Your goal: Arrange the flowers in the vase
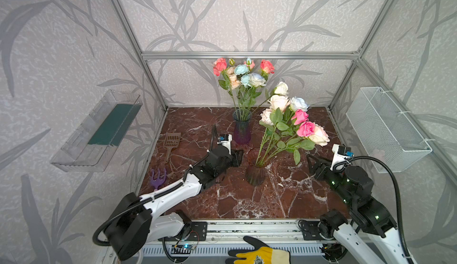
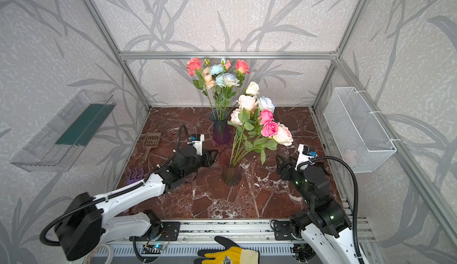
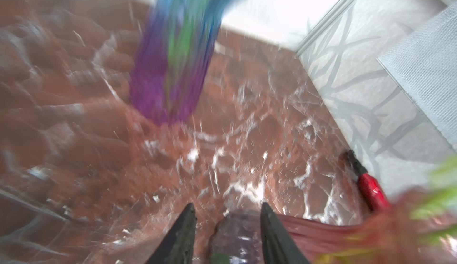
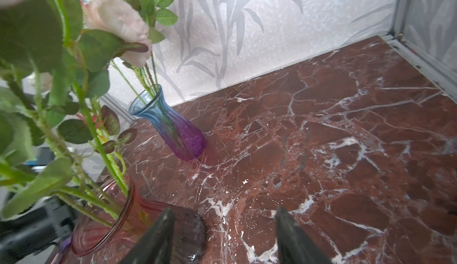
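Observation:
A red-tinted glass vase [image 1: 256,170] [image 2: 231,172] stands mid-table with a bunch of flowers [image 1: 289,121] [image 2: 259,124] in it: pink, white and cream roses leaning right. Behind it, a blue-to-purple vase [image 1: 241,131] [image 4: 173,131] holds more flowers [image 1: 243,74], coral, pale blue and white. My left gripper [image 1: 238,157] [image 3: 228,204] is open just left of the red vase, whose dark base shows low between its fingers in the blurred left wrist view. My right gripper [image 1: 312,163] [image 4: 223,209] stands open and empty to the right of the red vase [image 4: 106,225].
A brown slotted scoop [image 1: 170,142] and a purple hand rake [image 1: 158,177] lie at the table's left edge. A clear shelf [image 1: 99,131] hangs on the left wall, a white wire basket [image 1: 385,126] on the right wall. A yellow-and-black glove lies at the front rail.

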`<state>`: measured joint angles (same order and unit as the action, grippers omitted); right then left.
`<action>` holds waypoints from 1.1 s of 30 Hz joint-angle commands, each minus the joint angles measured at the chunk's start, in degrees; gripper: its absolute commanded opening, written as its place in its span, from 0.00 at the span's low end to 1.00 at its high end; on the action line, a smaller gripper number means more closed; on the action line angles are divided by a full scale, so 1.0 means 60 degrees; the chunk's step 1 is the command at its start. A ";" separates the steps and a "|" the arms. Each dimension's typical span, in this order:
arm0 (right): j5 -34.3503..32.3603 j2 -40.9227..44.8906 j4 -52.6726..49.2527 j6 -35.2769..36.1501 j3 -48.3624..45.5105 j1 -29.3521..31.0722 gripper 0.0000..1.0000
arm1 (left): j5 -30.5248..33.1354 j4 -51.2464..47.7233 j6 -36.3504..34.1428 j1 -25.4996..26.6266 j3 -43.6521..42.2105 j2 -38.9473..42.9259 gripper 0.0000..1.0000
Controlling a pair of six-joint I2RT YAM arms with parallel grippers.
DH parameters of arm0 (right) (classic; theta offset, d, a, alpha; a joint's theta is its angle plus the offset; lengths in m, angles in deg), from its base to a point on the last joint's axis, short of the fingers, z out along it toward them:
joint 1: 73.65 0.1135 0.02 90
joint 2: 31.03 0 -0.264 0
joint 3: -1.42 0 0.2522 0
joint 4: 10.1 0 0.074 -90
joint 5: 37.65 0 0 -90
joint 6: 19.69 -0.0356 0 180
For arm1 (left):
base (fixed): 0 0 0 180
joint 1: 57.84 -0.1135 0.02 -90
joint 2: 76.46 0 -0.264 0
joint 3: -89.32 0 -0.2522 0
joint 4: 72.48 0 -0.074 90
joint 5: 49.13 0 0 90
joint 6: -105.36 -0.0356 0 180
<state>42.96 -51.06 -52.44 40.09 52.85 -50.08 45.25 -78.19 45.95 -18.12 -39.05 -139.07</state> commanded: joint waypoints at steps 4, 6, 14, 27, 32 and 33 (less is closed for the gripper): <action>-0.2144 0.0145 -0.0079 0.0107 -0.0465 0.0012 0.99 | 0.2193 -0.2881 -0.2351 -0.0023 0.1071 0.2498 0.99; -0.2662 0.0209 0.0319 0.0223 -0.0735 0.0012 0.99 | 0.2326 -0.3248 -0.2794 -0.0029 0.1322 0.2708 0.99; -0.0510 0.1667 0.5845 0.4110 -0.3813 0.0012 0.99 | 0.4010 -0.0877 -0.4655 -0.0027 -0.0451 0.2987 0.99; -0.1365 -0.3974 1.1741 0.7389 -0.5004 -0.0424 0.99 | 0.3000 0.5337 -0.5604 -0.3935 -0.3162 -0.0338 0.99; -0.1245 -0.6191 1.3695 0.7202 -0.5070 -0.0856 0.99 | 0.1970 0.6044 -0.5484 -0.5517 -0.3183 -0.1586 0.99; -0.1160 -0.6603 1.3972 0.7075 -0.5076 -0.0997 0.99 | 0.1765 0.6557 -0.5329 -0.5810 -0.3266 -0.1984 0.99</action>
<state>35.95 -86.69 19.16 82.32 22.87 -54.54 60.81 -48.22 13.12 -49.72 -58.18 -147.79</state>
